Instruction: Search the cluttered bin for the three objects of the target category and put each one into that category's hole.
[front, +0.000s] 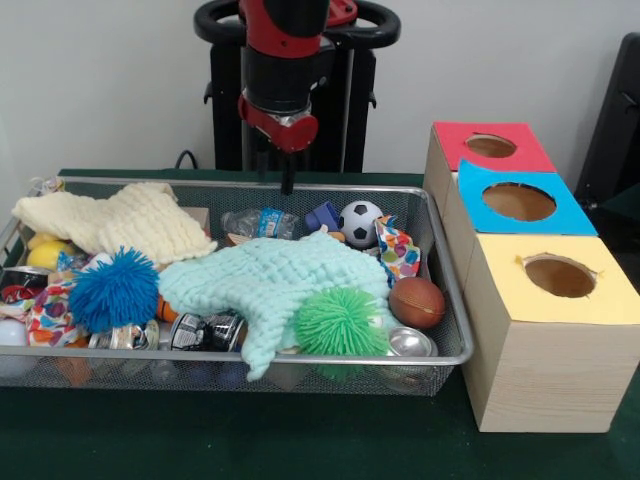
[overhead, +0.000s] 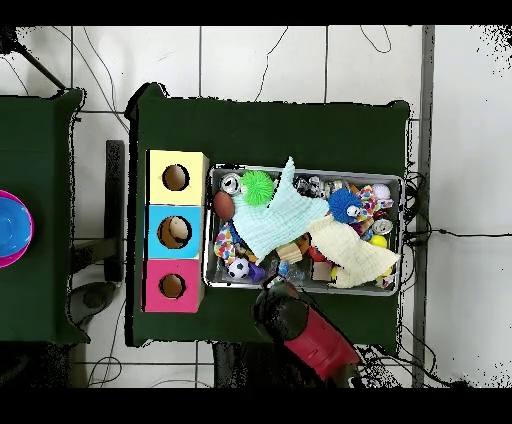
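A wire bin (front: 440, 250) (overhead: 402, 230) holds mixed clutter. In it lie a soccer ball (front: 361, 222) (overhead: 238, 268), a brown ball (front: 417, 302) (overhead: 223, 203), a green spiky ball (front: 340, 322) (overhead: 257, 184) and a blue spiky ball (front: 113, 290) (overhead: 345, 204). A mint knit cloth (front: 265, 280) (overhead: 280, 215) and a cream knit cloth (front: 115, 220) (overhead: 355, 255) cover much of the rest. Beside the bin stand a red-topped box (front: 490, 146) (overhead: 172, 286), a blue-topped box (front: 519, 202) (overhead: 175, 232) and a yellow-topped box (front: 560, 276) (overhead: 175, 177), each with a hole. My gripper (front: 288, 185) hangs shut and empty over the bin's far rim.
A clear bottle (front: 258, 222), dark cans (front: 205, 330), a silver can (front: 410, 343), a yellow ball (front: 45, 255) and patterned cloths (front: 400, 250) also fill the bin. In the overhead view the arm (overhead: 300, 325) hides the gripper. A second table at the side carries a pink bowl (overhead: 12, 225).
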